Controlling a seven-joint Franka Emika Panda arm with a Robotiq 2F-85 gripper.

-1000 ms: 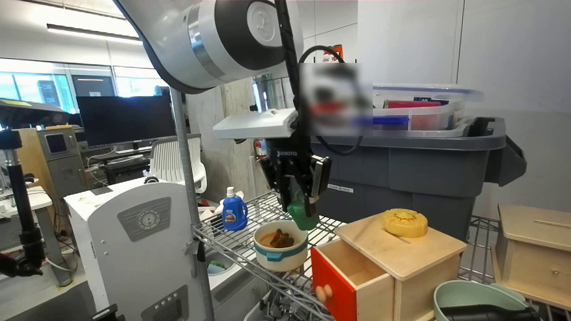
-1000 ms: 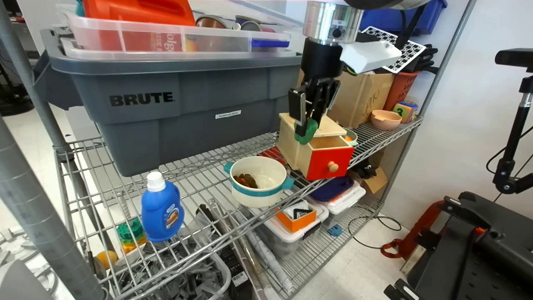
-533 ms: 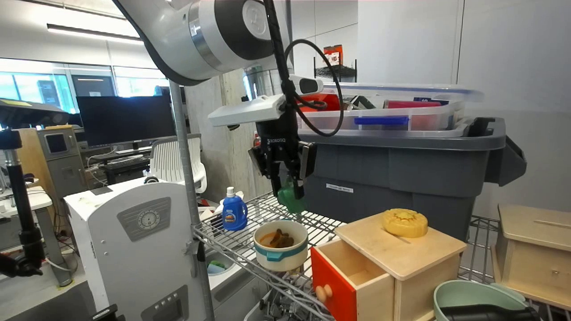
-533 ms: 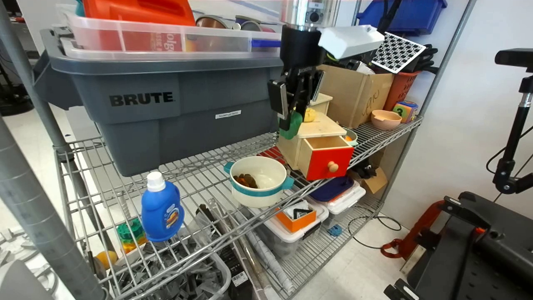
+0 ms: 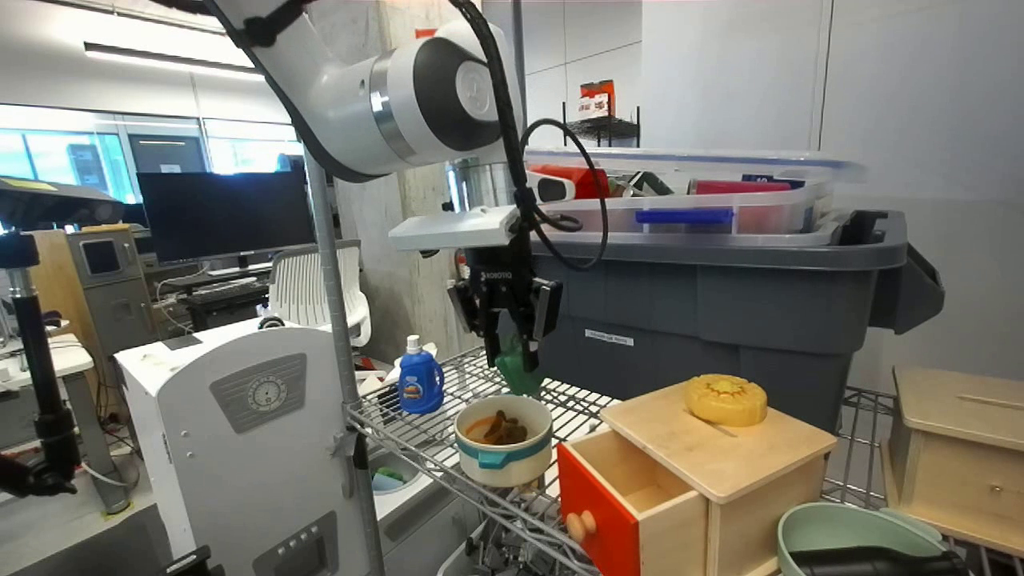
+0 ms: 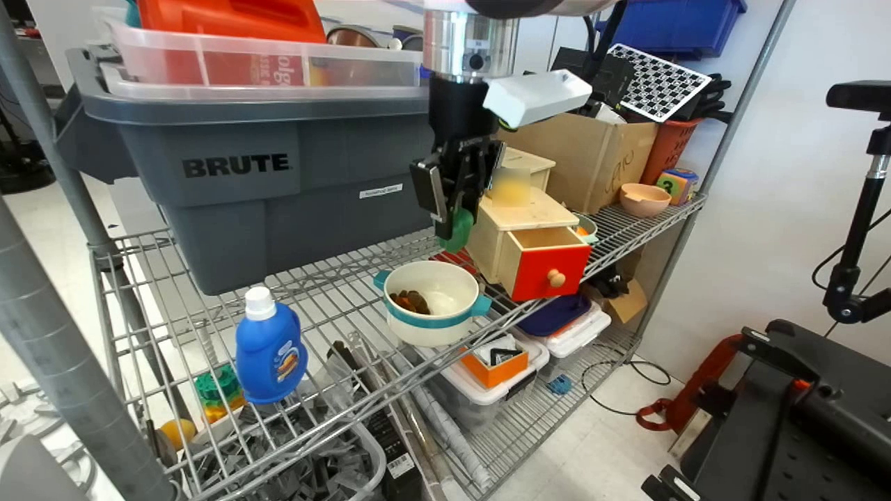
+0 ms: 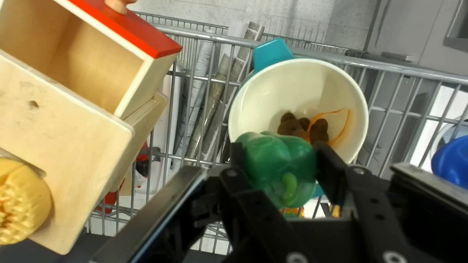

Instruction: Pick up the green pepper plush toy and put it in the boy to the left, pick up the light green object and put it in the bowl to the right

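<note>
One grey-green bowl point(image 5: 848, 526) nearest in an exterior view; next, drawer box point(image 5: 720, 462); white bowl point(image 5: 510, 474) at edge of wire shelf point(image 5: 472, 376). Gripper point(image 5: 512, 362) clamped on green pepper point(image 5: 518, 372), above shelf near white bowl; blue bottle point(image 5: 421, 380) beyond, near corner.

A robot lab is suggested. In both exterior views a big robot arm point(image 5: 344, 116) is seen over a wire table point(image 7: 402, 67), and what looks like a camera point(image 5: 60, 210) is held up on a stand point(image 5: 38, 352). In an exterior view a checkered board point(image 6: 660, 82) is seen at the far right. Like in an office, a computer screen point(image 5: 226, 216) and a white chair point(image 5: 308, 288) are found far left in an exterior view.
</note>
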